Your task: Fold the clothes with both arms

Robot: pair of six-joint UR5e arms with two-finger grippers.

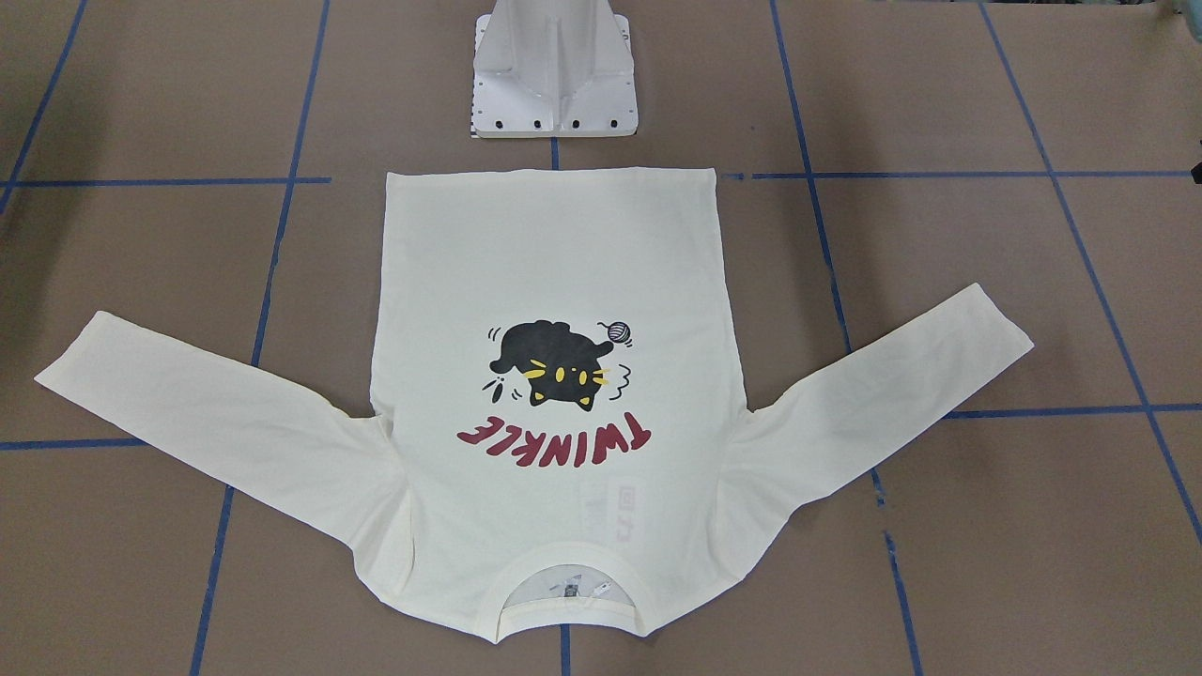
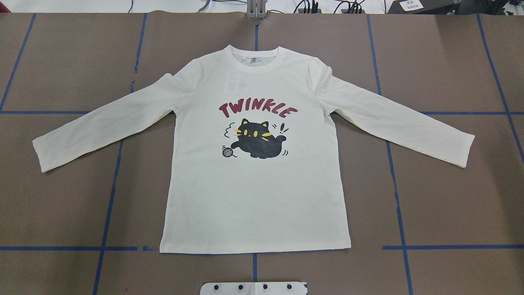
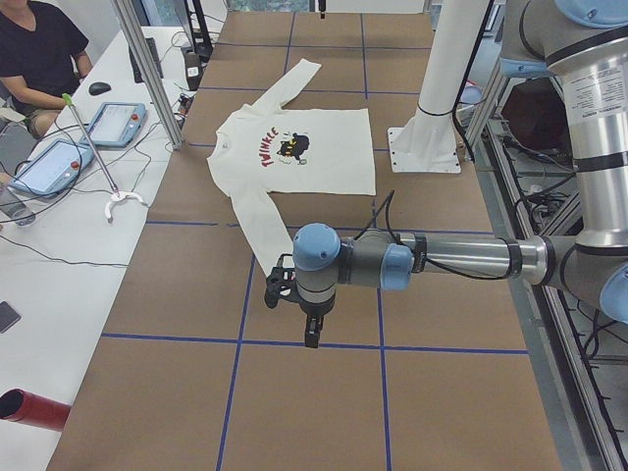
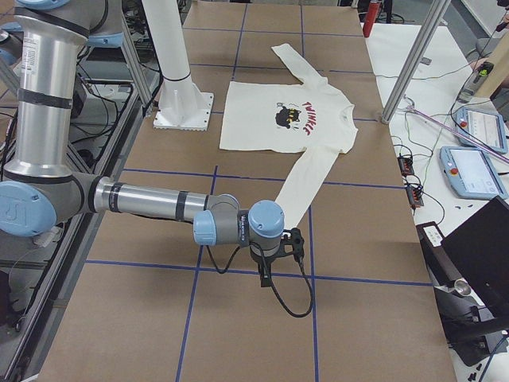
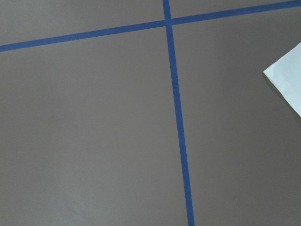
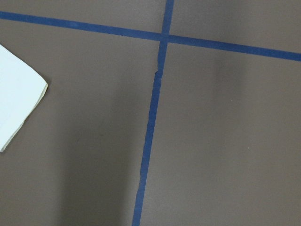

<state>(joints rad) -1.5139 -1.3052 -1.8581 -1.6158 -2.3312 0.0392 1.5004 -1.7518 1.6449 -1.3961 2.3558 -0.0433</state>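
Note:
The clothes are one cream shirt (image 2: 254, 192) lying flat on the brown table, cat print and red "TWINKLE" up, both sleeves spread out to the sides. Its collar points away from the robot base (image 1: 568, 573). My left gripper (image 3: 312, 339) hangs over bare table just past the left sleeve's cuff, whose corner shows in the left wrist view (image 5: 288, 80). My right gripper (image 4: 266, 274) hangs likewise past the right sleeve's cuff (image 6: 16, 108). Neither touches the shirt. Both grippers show only in the side views, so I cannot tell whether they are open or shut.
The white pedestal base (image 1: 554, 70) stands just behind the shirt's hem. Blue tape lines (image 2: 395, 184) grid the brown table. Aluminium posts (image 3: 147, 69) and a side bench with tablets (image 4: 469, 167) flank the far side, where a person (image 3: 39, 49) sits.

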